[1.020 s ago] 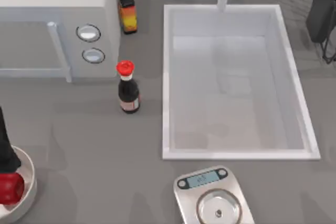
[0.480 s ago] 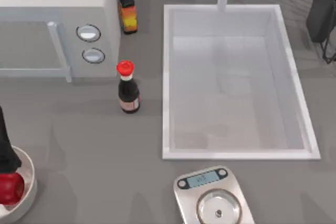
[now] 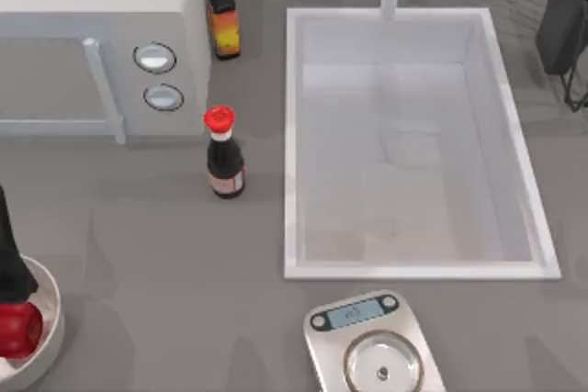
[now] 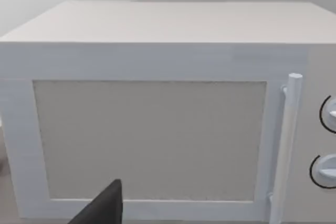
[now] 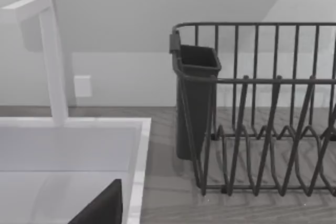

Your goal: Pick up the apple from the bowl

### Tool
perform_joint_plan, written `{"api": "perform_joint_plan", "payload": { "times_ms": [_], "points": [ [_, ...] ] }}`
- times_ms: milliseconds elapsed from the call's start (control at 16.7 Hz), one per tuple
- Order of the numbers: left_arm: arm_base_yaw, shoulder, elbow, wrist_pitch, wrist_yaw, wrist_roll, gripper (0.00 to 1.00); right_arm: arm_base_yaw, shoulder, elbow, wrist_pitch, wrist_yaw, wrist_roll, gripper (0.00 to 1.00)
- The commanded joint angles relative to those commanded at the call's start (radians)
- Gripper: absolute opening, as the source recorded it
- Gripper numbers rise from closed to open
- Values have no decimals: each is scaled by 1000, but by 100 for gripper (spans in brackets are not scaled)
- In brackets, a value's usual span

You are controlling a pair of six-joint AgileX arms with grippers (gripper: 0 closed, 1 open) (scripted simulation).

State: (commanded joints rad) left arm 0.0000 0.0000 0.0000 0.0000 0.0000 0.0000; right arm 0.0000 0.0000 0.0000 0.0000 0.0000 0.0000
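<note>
The red apple (image 3: 16, 330) lies in the white bowl (image 3: 51, 317) at the table's front left corner, both cut by the picture's edge. My left arm comes down as a black column, and my left gripper (image 3: 13, 296) sits right over the apple's far side, touching or nearly touching it. Whether it grips the apple cannot be made out. A dark tip of that gripper (image 4: 105, 208) shows in the left wrist view, in front of the microwave door (image 4: 149, 140). A dark tip of my right gripper (image 5: 102, 205) shows in the right wrist view, near the sink's rim (image 5: 137, 182).
A white microwave (image 3: 101, 34) fills the back left. In front of it stands a dark bottle with a red cap (image 3: 223, 158), and an orange sauce bottle (image 3: 222, 20) stands beside it. The sink (image 3: 413, 144) takes the middle right. A steel scale (image 3: 372, 351) is at the front, a dish rack (image 5: 262, 119) at the back right.
The left arm and the apple have hardly moved. Nothing else has moved.
</note>
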Motion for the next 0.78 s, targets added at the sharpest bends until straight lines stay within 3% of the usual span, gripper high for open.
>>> {"api": "perform_joint_plan", "payload": {
  "times_ms": [480,780],
  "points": [
    [-1,35,31,-33,0,-1,100,0,0,0,0,0,0,100],
    [-10,302,224,-274,0,-5,100,0,0,0,0,0,0,100]
  ]
}}
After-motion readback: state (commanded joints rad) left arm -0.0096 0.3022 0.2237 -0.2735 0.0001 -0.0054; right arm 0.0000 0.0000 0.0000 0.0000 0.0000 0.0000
